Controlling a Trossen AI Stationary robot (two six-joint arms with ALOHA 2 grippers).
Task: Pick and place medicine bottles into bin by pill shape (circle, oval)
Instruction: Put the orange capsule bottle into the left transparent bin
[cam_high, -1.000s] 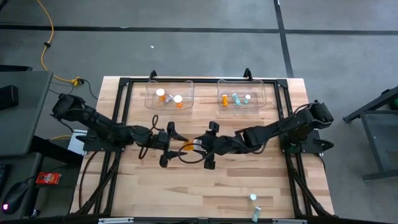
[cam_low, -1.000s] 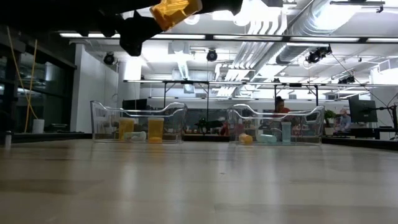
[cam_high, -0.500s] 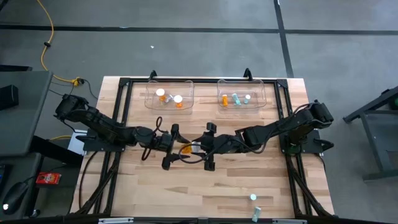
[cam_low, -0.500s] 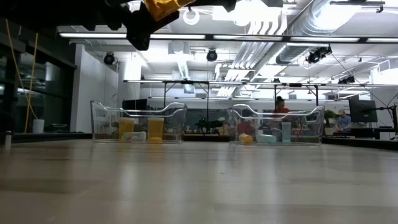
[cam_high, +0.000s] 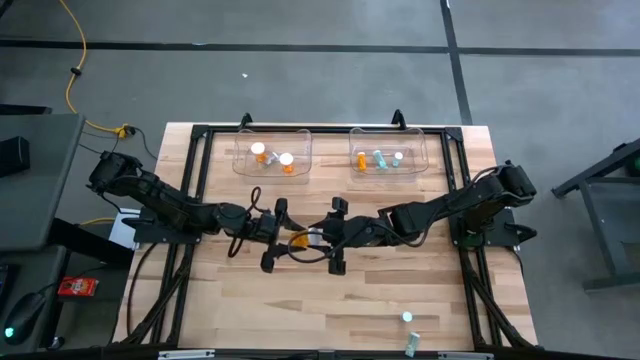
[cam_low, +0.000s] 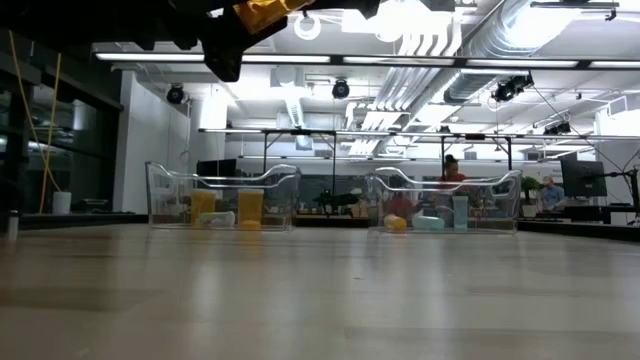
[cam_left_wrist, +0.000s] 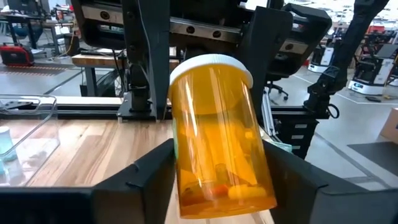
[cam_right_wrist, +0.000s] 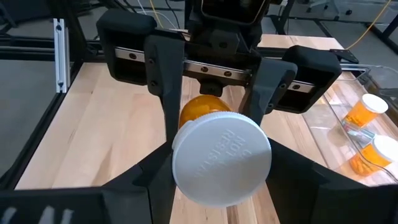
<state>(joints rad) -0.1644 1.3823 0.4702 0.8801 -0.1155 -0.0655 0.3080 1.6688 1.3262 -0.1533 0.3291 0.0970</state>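
The right hand (cam_high: 332, 236) clasps the white cap of an orange bottle (cam_left_wrist: 217, 137) raised above the surface (cam_high: 300, 300). Facing it, the left hand (cam_high: 280, 236) has its fingers (cam_right_wrist: 165, 81) against the bottle's body. Beyond both hands, two clear bins (cam_high: 272, 152) hold more bottles.

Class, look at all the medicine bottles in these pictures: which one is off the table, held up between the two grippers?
The orange bottle at mid-table, between the left gripper and right gripper. The others sit in trays or at the table's near edge.
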